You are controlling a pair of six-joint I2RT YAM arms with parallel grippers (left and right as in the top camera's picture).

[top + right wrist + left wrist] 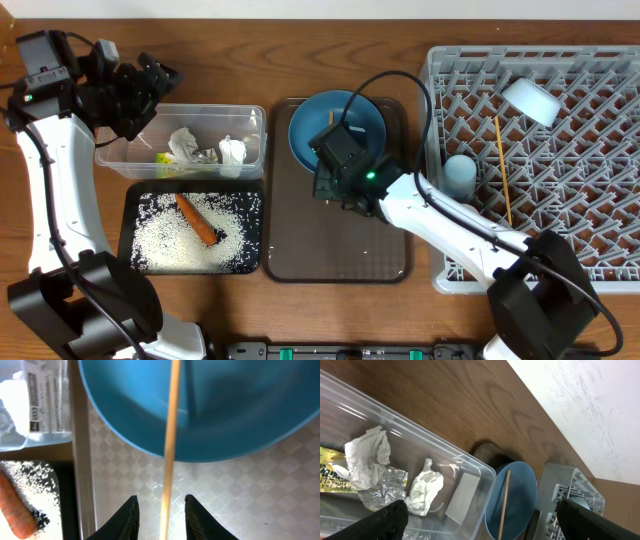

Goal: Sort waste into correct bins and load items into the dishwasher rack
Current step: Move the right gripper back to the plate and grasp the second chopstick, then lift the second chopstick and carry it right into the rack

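Observation:
The blue plate [355, 112] lies at the back of the brown serving tray [340, 250]. One wooden chopstick [170, 435] leans across its rim. My right gripper [161, 505] is open and straddles the chopstick's lower end, with a gap on each side. My left gripper [482, 519] hangs wide open and empty over the clear tub [256, 128], which holds white napkins [367, 457] and the yellow-green wrapper [332, 462]. In the black tray [127, 215] are rice [170, 245] and the carrot [197, 218]. The rack [590, 210] holds a light-blue cup [460, 175], a white bowl [531, 100] and another chopstick [502, 170].
The serving tray's rim [82, 460] runs just left of my right fingers, with the black tray beyond it. The rack's grey wall [437, 190] stands close on the right of the serving tray. Bare wooden table lies behind the tub and plate.

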